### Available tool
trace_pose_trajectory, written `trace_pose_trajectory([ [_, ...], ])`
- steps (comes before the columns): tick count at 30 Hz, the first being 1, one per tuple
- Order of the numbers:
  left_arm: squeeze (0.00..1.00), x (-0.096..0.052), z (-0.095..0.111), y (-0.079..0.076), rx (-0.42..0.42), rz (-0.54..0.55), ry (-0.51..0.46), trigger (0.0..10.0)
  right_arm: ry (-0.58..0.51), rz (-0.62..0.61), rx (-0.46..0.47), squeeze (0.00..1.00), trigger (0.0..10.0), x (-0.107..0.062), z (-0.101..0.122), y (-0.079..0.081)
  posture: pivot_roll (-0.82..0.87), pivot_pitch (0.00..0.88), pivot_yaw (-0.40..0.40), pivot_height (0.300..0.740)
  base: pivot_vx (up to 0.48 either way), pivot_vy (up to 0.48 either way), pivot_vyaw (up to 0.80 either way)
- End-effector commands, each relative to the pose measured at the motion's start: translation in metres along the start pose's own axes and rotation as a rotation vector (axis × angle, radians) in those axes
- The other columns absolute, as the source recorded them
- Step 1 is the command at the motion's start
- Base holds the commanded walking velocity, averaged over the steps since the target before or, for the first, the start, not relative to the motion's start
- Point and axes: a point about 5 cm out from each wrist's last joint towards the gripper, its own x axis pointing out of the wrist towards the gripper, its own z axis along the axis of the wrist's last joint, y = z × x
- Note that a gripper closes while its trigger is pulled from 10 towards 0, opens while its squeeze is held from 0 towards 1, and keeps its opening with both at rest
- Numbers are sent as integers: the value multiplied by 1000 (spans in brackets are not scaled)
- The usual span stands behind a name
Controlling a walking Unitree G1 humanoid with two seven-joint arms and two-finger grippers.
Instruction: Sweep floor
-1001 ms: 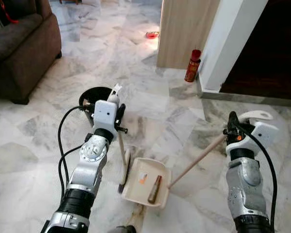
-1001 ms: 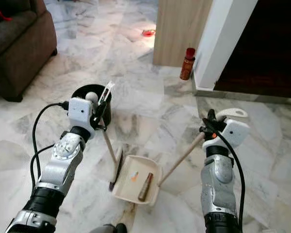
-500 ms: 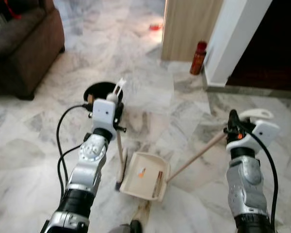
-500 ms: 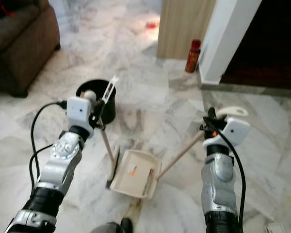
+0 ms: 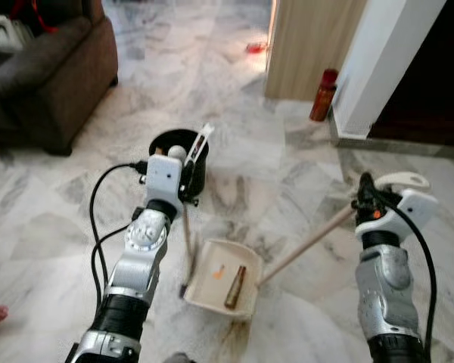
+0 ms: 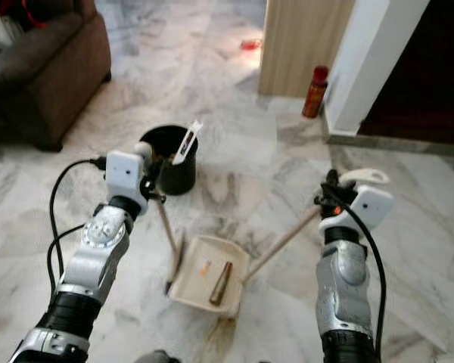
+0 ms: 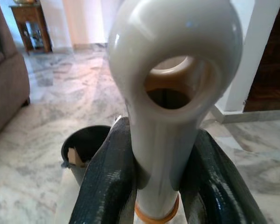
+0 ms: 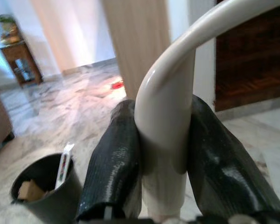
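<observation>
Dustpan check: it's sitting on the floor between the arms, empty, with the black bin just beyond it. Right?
Not empty. The left eye view shows the dustpan holding a brown stick-like piece and a small orange scrap. It does sit on the floor between the arms, with the black bin beyond it.

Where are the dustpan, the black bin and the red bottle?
dustpan (image 5: 212, 283), left eye view, bare tray floor.
black bin (image 6: 174, 178), right eye view, outer wall.
red bottle (image 5: 323, 100), left eye view, body.

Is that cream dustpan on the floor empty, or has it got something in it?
Not empty. The dustpan holds a brown stick-like piece and a small orange scrap, seen from the head views.
</observation>
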Motion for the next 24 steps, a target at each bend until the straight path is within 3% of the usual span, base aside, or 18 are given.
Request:
trace_pose_trajectory([
  [1,0,2,10,1,19,3,-44,10000,-41,-5,28,0,10000,3,9,0,86,142,-39,740,0,296,0],
  [24,0,2,9,2,19,8,-41,10000,-43,-1,30,0,10000,4,10,0,84,144,-41,740,0,297,0],
])
